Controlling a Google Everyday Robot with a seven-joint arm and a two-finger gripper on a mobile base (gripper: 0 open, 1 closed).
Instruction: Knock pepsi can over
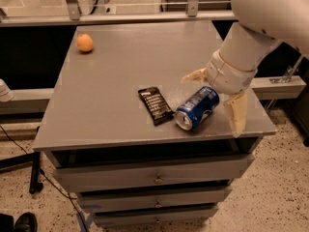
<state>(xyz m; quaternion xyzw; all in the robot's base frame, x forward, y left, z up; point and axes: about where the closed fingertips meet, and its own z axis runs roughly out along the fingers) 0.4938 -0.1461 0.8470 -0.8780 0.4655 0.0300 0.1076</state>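
Observation:
The blue pepsi can (196,108) lies on its side on the grey table top (111,81), near the front right, its silver top facing the front edge. It touches the black snack bar wrapper (155,105) lying flat to its left. My gripper (215,98) is open just right of the can. One pale finger (193,76) is behind the can and the other (236,112) hangs in front right of it, past the can's far end. The white arm comes in from the upper right.
An orange (85,43) sits at the back left of the table. Drawers (154,178) are under the table top. A metal rail (145,6) runs behind the table. The speckled floor (270,187) lies on the right.

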